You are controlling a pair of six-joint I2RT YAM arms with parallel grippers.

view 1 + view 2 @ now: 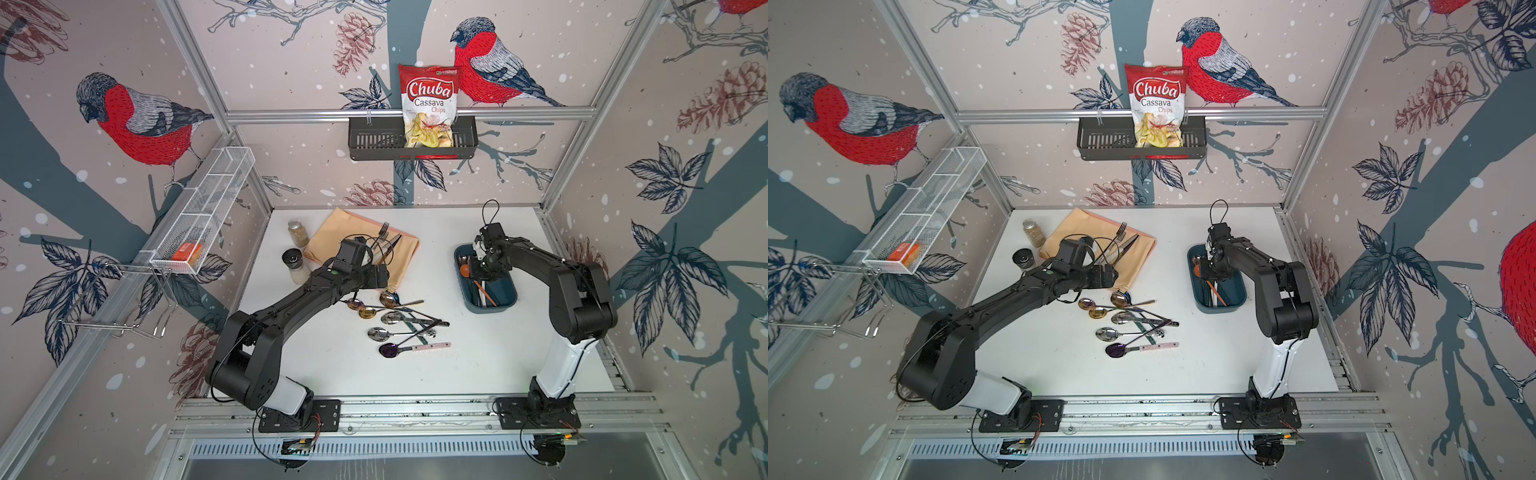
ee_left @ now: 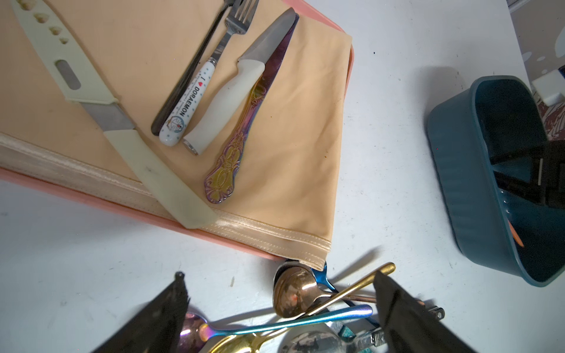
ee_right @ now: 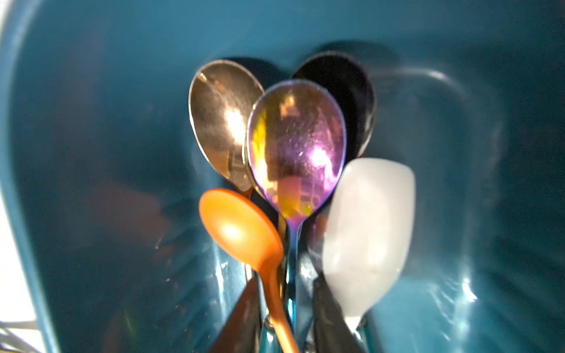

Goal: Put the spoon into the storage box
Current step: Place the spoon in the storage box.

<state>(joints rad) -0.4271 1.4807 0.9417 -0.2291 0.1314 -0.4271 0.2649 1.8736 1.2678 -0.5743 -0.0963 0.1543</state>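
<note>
White table (image 1: 457, 374) fills the lower middle of both top views, and bird wallpaper covers the walls around it. We see the storage box (image 1: 507, 291) in the right middle of the frame, standing on the table, and the right gripper (image 3: 286, 284) is down inside it. In the right wrist view the spoon (image 3: 295, 143), a shiny purple one, lies in the box over a copper spoon (image 3: 220, 122) and a black spoon (image 3: 351, 91), beside an orange spoon (image 3: 241, 229) and a white spoon (image 3: 370, 229). Its handle passes between the jaws, which stand a little apart and look released. The left gripper (image 2: 279, 275) hovers above a pile of spoons (image 1: 395, 324) in the centre, near a yellow cloth (image 1: 332, 241). Its jaws are wide apart and grasp nothing.
</note>
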